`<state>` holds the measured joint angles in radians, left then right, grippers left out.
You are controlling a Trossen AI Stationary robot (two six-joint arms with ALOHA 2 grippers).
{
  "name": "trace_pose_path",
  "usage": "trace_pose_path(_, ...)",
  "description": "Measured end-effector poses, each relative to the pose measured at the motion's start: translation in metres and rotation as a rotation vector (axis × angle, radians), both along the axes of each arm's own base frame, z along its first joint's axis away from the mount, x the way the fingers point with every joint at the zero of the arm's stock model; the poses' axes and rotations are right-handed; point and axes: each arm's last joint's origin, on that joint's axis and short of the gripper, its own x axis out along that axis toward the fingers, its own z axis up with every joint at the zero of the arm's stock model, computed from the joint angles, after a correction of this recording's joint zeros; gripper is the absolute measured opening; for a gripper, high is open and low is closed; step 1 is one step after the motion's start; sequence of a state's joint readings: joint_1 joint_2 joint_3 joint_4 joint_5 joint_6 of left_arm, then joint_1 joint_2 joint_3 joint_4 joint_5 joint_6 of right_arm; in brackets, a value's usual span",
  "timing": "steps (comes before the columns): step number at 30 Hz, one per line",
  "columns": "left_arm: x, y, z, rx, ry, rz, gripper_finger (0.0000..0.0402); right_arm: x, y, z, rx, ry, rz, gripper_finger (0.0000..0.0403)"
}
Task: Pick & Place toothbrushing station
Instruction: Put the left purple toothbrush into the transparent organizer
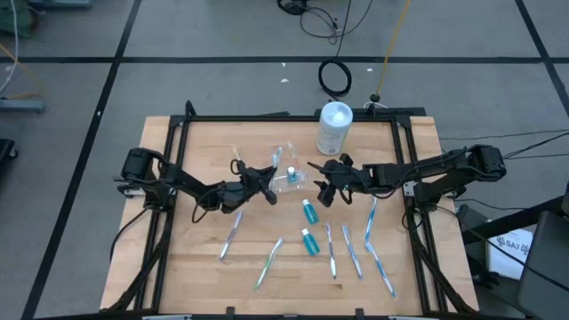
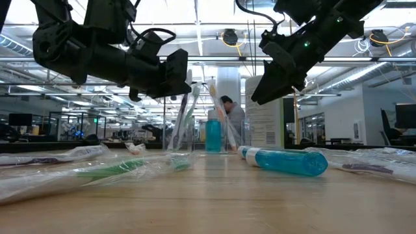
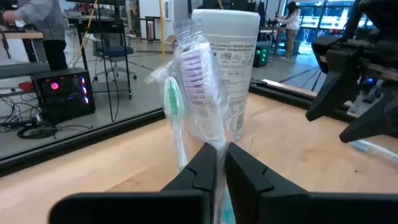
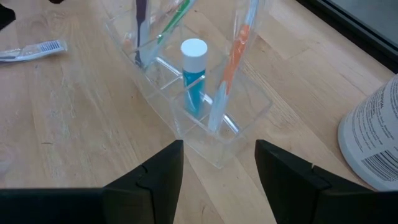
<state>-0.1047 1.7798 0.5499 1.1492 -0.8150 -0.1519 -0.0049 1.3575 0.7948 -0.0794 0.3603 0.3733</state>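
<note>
The left gripper (image 3: 221, 163), fingers nearly together, pinches a wrapped toothbrush (image 3: 198, 74) upright over the clear plastic organiser (image 4: 205, 106); the spread right gripper (image 4: 219, 167) hovers beside it; a slip could tip the organiser.

Printed label on the white canister (image 3: 231, 62): lines of small type, too fine to make out. Barcode stripes on the same canister's side (image 4: 380, 158); no digits legible. Blue print on a wrapped toothbrush packet (image 4: 37, 50) lying on the worktop, unreadable. Dark lettering on a white box (image 1: 514, 242) beside the worktop, roughly "SA7", uncertain.
</note>
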Motion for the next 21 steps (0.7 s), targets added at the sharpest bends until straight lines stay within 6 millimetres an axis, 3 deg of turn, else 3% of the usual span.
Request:
trace_pose_path(5, 0.000, 0.000, -0.004, -0.045, 0.006, 0.004, 0.0057, 0.000, 0.000, 0.000, 0.000, 0.000, 0.000, 0.0194)
trace_pose_path(21, -0.002, 0.001, -0.013, -0.090, 0.060, 0.016, 0.0062, 0.000, 0.000, 0.000, 0.000, 0.000, 0.000, 0.0194)
